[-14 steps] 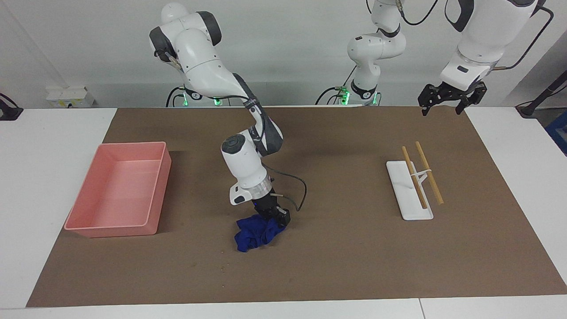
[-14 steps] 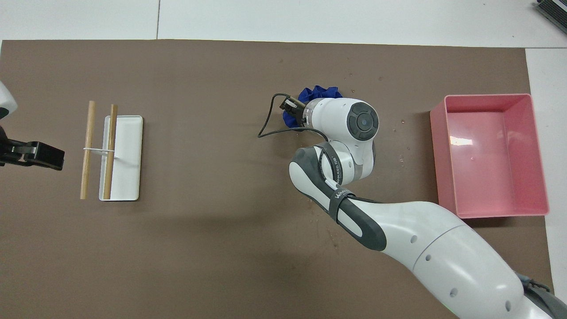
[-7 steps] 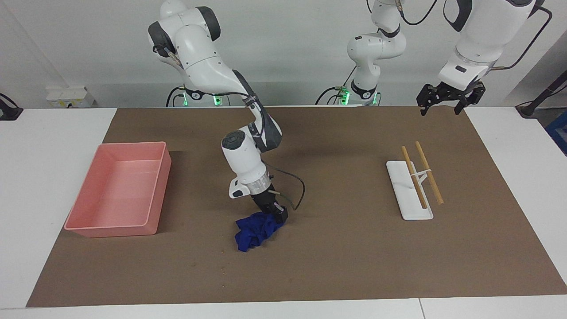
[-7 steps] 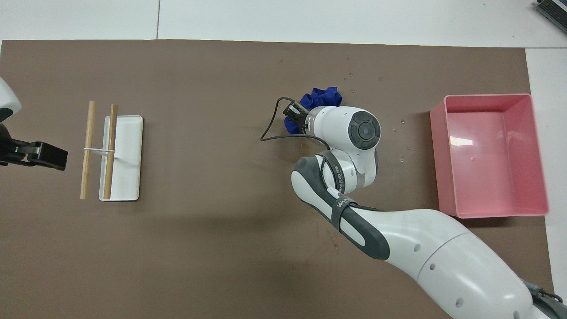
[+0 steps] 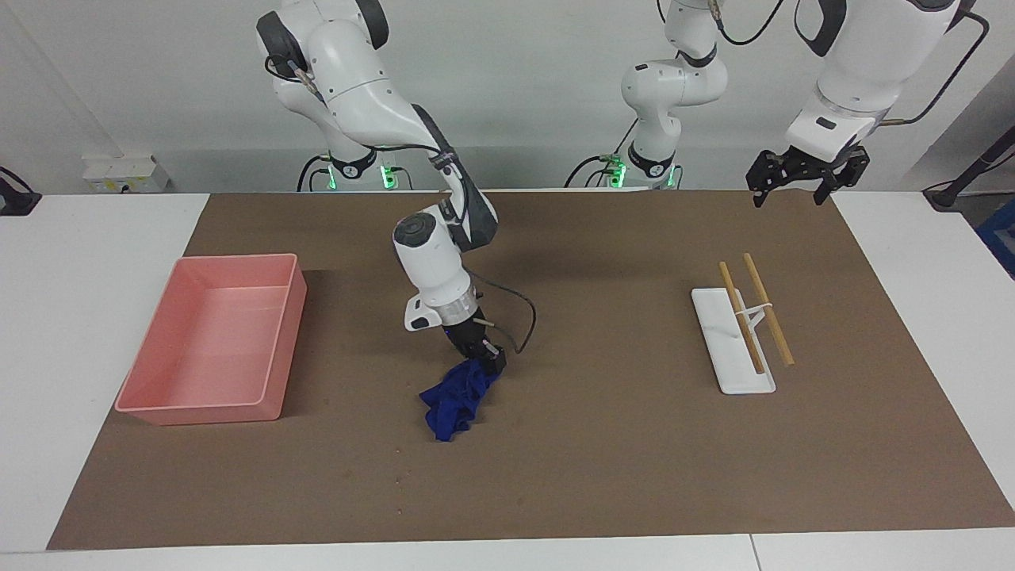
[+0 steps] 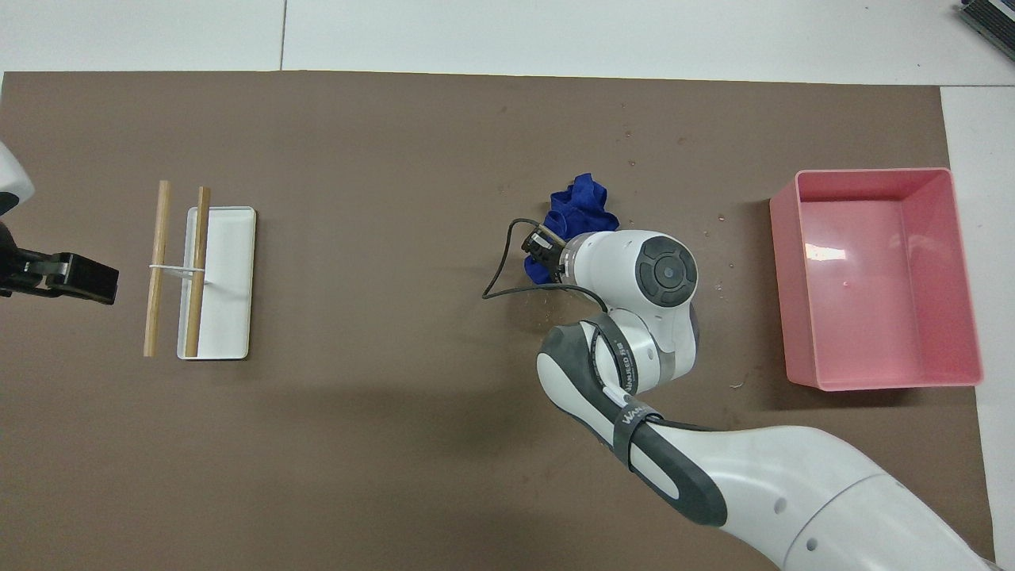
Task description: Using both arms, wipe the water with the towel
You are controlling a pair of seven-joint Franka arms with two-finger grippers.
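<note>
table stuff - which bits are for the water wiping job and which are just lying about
For the job:
- small deep-blue wrinkled cloth towel
- right gripper, shut on the towel
- left gripper, open, waiting

Lying about:
- pink plastic bin
- white rectangular tray
- two wooden sticks along its long side

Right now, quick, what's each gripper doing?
Left gripper: open, holding nothing, waiting up over its own end of the table.
Right gripper: shut on the towel, which trails on the brown mat.

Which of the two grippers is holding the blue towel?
The right gripper, low over the middle of the mat, is shut on the towel. The left gripper waits open and holds nothing, raised at its own end.
</note>
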